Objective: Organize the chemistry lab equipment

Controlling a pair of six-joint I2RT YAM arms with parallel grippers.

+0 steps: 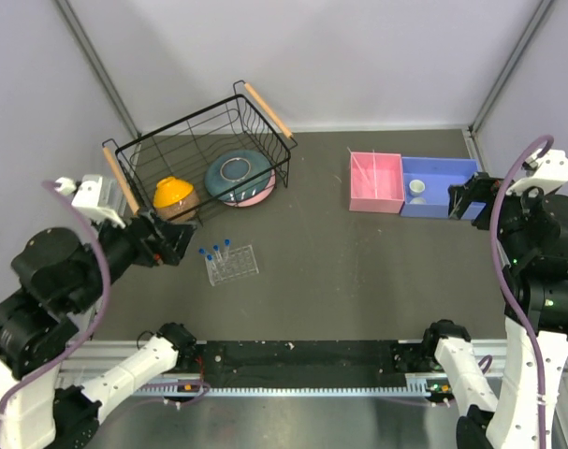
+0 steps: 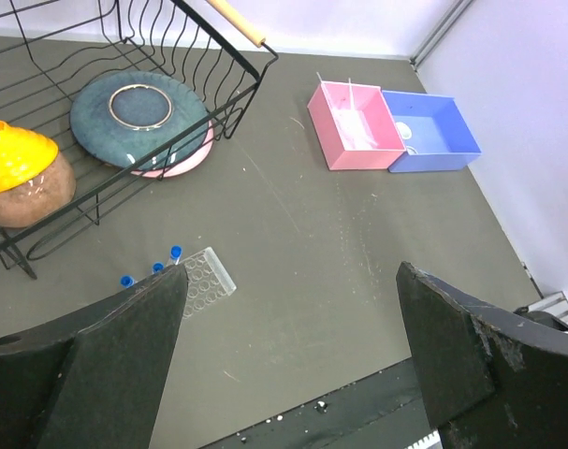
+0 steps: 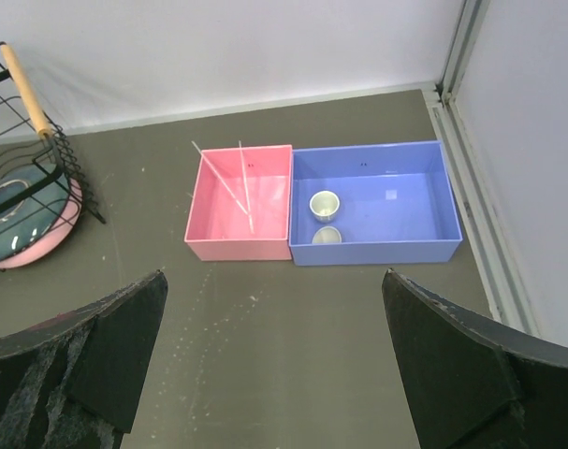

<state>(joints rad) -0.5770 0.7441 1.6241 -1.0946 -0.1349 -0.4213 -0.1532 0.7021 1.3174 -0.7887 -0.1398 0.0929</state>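
A clear flat tube rack (image 1: 237,266) lies on the table left of centre, with four blue-capped tubes (image 1: 214,251) standing at its left edge. It also shows in the left wrist view (image 2: 207,279). Thin clear rods (image 3: 232,187) lie in a pink bin (image 1: 375,201). Two small white cups (image 3: 325,204) sit in a blue bin (image 1: 437,168). My left gripper (image 1: 174,245) is open and empty, raised just left of the rack. My right gripper (image 1: 463,200) is open and empty, raised at the blue bin's right end.
A black wire basket (image 1: 185,140) at the back left holds an orange bowl (image 1: 174,195) and a teal-pink bowl (image 1: 239,176). The pink and blue bins stand side by side at the back right. Grey walls close the back and sides.
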